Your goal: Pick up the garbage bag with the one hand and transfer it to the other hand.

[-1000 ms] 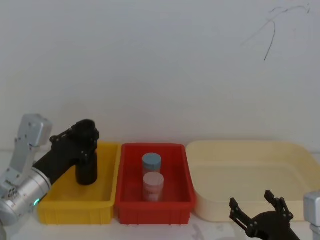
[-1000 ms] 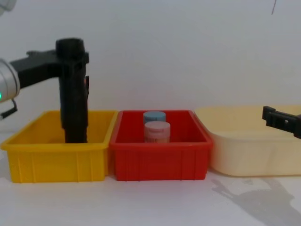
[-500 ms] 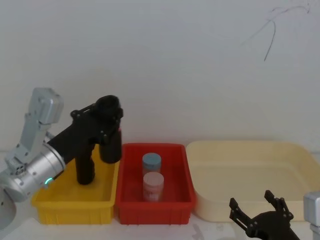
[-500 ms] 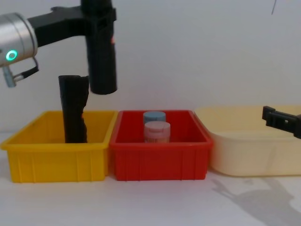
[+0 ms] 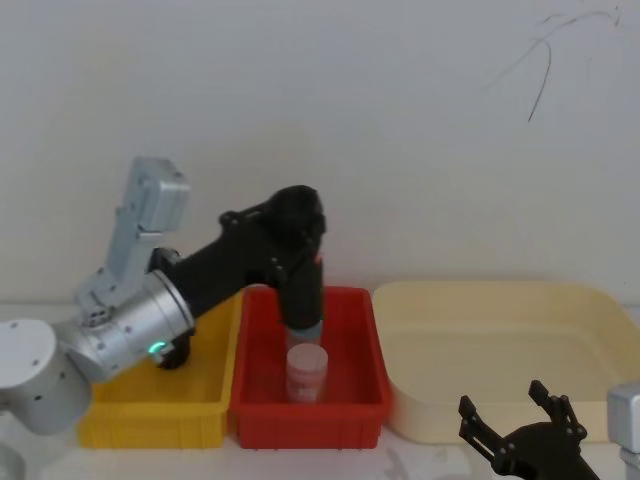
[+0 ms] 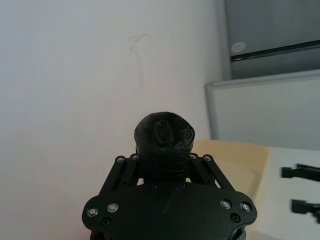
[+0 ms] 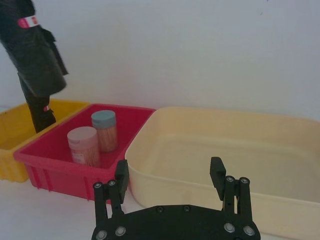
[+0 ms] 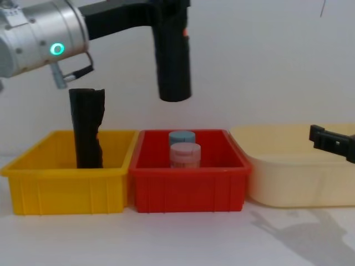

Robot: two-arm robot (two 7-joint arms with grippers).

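Right gripper point(image 5: 505, 412) sits nearest me, low at the right, just in front of the cream tub point(image 8: 299, 183), with its fingers spread wide and empty. On the white table point(image 8: 166, 238) three containers line up from left to right: the yellow bin point(image 8: 66, 191), the red bin point(image 8: 188, 191) and the tub. In the red bin I see a pink-lidded jar point(image 8: 185, 155) in front and a blue-lidded jar point(image 8: 182, 137) just behind it. A second black roll point(image 8: 87, 130) stands upright in the yellow bin. Above the red bin, well clear of the jars, the garbage bag point(image 8: 173, 66) hangs upright in the air, with a red-orange mark near its top. The left gripper point(image 5: 290, 235), on the teal-ringed arm reaching in from the left, has its jaws clamped on the bag's upper end. Farthest back is a plain white wall point(image 5: 400, 130).
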